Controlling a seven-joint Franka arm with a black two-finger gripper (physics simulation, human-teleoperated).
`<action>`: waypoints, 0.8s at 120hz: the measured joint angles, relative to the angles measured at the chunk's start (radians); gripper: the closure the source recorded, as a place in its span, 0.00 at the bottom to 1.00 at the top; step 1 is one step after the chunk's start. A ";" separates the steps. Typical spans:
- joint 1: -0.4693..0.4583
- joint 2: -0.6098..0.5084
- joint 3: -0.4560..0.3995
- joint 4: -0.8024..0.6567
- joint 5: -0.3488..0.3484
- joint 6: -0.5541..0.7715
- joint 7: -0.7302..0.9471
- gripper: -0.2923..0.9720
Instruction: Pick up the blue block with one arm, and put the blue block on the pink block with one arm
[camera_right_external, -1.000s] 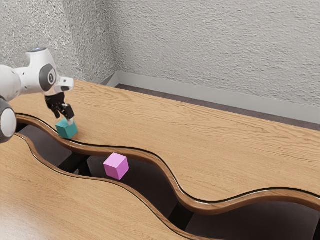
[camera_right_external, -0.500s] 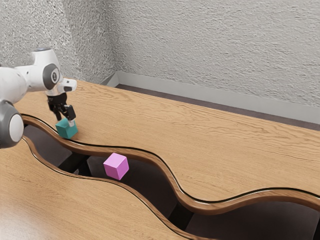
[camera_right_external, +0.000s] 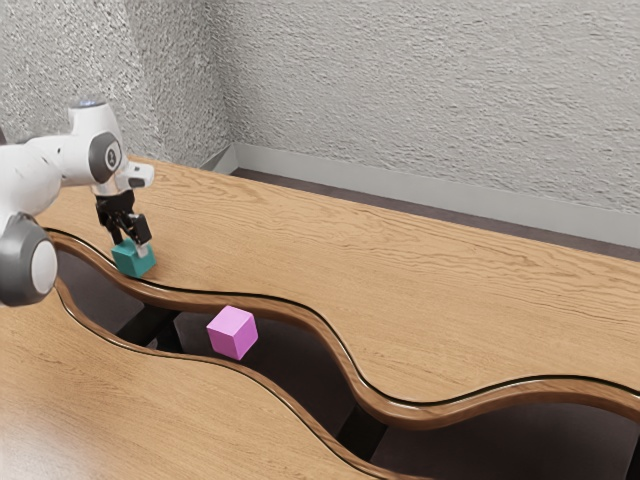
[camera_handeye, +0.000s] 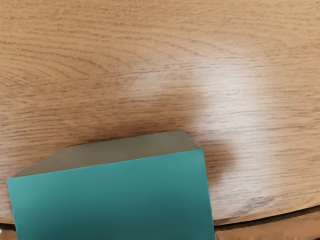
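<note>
The blue block (camera_right_external: 133, 261), teal in colour, sits on the upper wooden table (camera_right_external: 400, 270) close to its wavy front edge, at the exterior view's left. My gripper (camera_right_external: 130, 240) hangs straight over it, open, with its black fingers reaching down to the block's top on both sides. In the wrist view the blue block (camera_handeye: 110, 197) lies right under the hand on the wood grain. The pink block (camera_right_external: 232, 333) rests lower down in the dark gap between the two table halves, to the right of the blue block and nearer the camera.
A dark wavy gap (camera_right_external: 300, 370) splits the far tabletop from the near tabletop (camera_right_external: 110, 420). A grey rough wall (camera_right_external: 420, 90) closes the back. Broad bare wood stretches to the exterior view's right of the blue block.
My hand has sunk a little closer onto the blue block and the arm's elbow has swung in. Both blocks stay where they were.
</note>
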 joint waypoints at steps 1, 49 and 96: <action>0.000 0.001 0.000 0.000 0.000 0.000 0.000 0.23; 0.011 0.044 -0.002 0.054 -0.008 -0.012 0.004 0.23; 0.015 0.089 0.013 0.118 -0.042 -0.019 0.011 0.23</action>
